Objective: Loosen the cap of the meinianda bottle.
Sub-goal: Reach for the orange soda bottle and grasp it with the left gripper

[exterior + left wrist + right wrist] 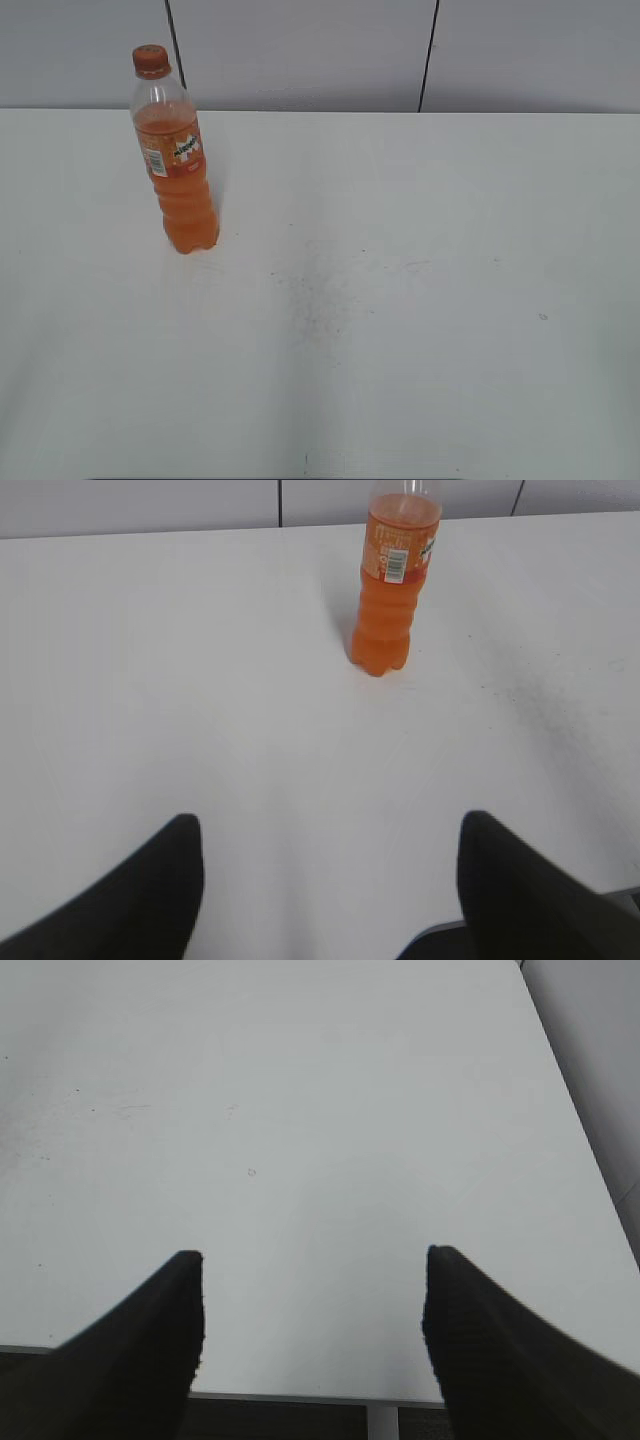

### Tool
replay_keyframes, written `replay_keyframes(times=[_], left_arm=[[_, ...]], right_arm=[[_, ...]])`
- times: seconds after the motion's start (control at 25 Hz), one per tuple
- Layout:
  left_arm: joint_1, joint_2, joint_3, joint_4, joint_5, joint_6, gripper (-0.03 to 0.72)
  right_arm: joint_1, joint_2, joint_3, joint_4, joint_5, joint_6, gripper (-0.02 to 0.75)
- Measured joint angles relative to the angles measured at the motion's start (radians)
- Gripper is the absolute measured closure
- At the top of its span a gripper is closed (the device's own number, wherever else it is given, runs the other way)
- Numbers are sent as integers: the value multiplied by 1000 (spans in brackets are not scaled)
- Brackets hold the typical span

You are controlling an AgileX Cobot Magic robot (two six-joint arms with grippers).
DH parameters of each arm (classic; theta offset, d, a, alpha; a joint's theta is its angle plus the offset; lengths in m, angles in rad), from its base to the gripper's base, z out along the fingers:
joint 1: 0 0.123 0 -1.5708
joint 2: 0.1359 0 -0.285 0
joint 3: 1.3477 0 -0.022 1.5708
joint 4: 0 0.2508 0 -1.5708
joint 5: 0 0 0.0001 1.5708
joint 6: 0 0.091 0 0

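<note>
Capped meinianda bottle (176,160) standing upright on white table (400,300).
Grey panelled wall (300,50) running behind; left gripper (330,880) and right gripper (312,1340) both gaping, holding nothing.

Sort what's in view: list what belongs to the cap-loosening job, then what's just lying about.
Job:
meinianda bottle
cap
left tool, open
right tool, open

Lying about:
nothing besides the white table

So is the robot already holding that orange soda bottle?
No, the bottle stands alone on the table, and no gripper is touching it.
</note>
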State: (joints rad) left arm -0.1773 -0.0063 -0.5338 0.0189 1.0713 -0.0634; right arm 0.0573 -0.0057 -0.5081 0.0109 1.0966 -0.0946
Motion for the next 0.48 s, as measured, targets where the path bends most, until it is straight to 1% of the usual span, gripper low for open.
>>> replay_keyframes(times=[0.48], left_arm=[[0, 0, 0, 0, 0, 0, 200]], right_arm=[[0, 0, 0, 0, 0, 0, 224]])
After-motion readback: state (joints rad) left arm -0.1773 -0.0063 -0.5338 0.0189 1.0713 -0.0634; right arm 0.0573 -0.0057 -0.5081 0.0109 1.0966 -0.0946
